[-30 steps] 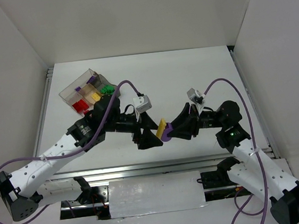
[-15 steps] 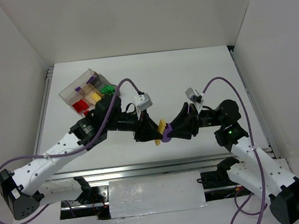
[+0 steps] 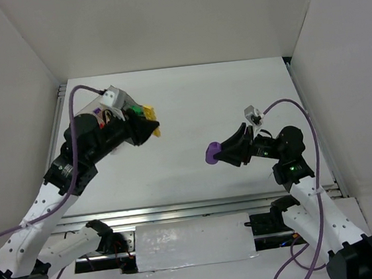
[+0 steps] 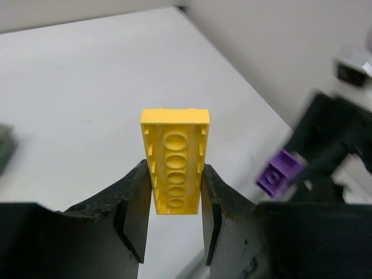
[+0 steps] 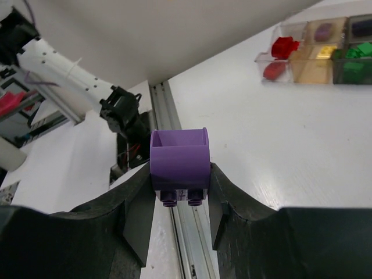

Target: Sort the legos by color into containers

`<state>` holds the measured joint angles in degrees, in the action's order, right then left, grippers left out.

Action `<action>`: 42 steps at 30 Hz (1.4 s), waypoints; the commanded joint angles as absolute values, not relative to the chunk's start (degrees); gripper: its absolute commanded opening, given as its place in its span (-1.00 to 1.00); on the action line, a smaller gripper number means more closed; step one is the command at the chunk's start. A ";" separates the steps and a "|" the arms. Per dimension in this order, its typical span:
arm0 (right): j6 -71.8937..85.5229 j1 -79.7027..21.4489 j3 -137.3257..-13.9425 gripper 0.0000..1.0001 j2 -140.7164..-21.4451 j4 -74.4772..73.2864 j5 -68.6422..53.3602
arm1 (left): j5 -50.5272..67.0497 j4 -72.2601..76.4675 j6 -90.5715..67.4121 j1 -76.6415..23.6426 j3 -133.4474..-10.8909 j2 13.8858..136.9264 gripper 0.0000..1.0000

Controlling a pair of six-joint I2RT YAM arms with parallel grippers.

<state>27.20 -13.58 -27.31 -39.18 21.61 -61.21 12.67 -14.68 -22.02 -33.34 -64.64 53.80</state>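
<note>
We see the left pincer (image 4: 176, 174) pinching a yellow lego (image 4: 174, 148) and the right pincer (image 5: 180, 174) pinching a purple lego (image 5: 179, 154), well apart above the surface (image 3: 190, 112); the tray (image 5: 302, 74) rests on it

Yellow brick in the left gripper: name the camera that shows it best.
Left wrist view: the yellow brick sits centre frame, hollow underside showing, pinched by the left gripper. The top view shows only yellow slivers; the right wrist view misses it.
</note>
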 commanded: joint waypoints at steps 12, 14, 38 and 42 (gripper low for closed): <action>30.06 -16.79 -36.82 -1.00 -39.03 2.73 -35.24 | -29.61 -20.11 -45.17 -14.34 -80.66 88.21 -0.83; 29.53 -16.79 -37.00 -1.00 -38.85 1.07 -34.90 | -31.28 -22.14 -46.05 -13.54 -83.22 92.70 -0.83; 32.95 -16.96 -37.35 -1.00 -45.88 6.94 -40.87 | -32.70 -24.52 -48.17 -9.76 -84.38 96.78 0.99; 36.38 -16.87 -37.53 -1.00 -48.42 12.11 -43.05 | -7.55 -6.12 -38.00 -10.63 -68.89 80.66 0.99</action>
<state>33.58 -16.51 -34.83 -47.20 4.93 -40.14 -23.94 -19.03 -44.77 -10.00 -77.14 92.55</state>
